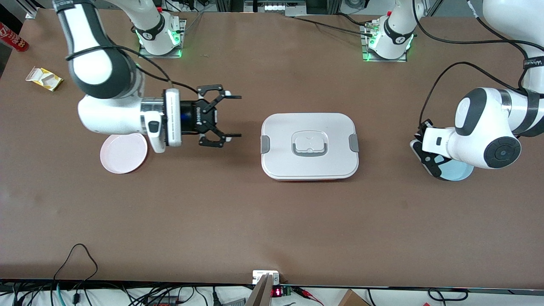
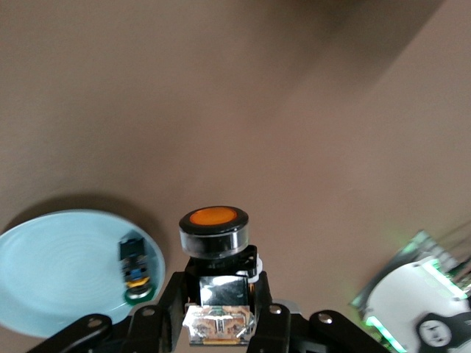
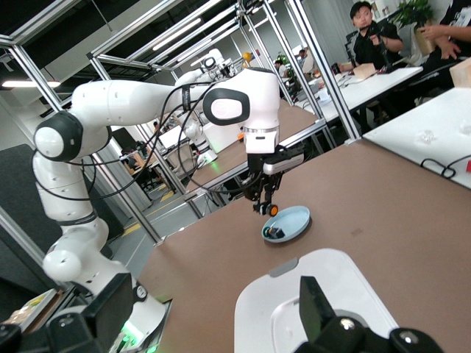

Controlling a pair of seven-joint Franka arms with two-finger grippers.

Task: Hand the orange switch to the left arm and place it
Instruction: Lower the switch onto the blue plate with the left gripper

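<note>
The box (image 1: 309, 145) lies flat mid-bench (image 1: 272, 221), between the two tools, blocking any low straight pass from one to the other. Bare bench runs wide nearer the front camera and also toward the bases. The air above its lid is open. A pink plate (image 1: 123, 153) and a blue plate (image 1: 457, 172) lie toward the ends.

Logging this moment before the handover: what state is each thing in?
orange switch: gripped, lifted above the blue plate.
left gripper: shut on the switch.
right gripper: open, empty, hovering beside the box.
box: lid on.
blue plate: holds a small black switch.
pink plate: empty.
</note>
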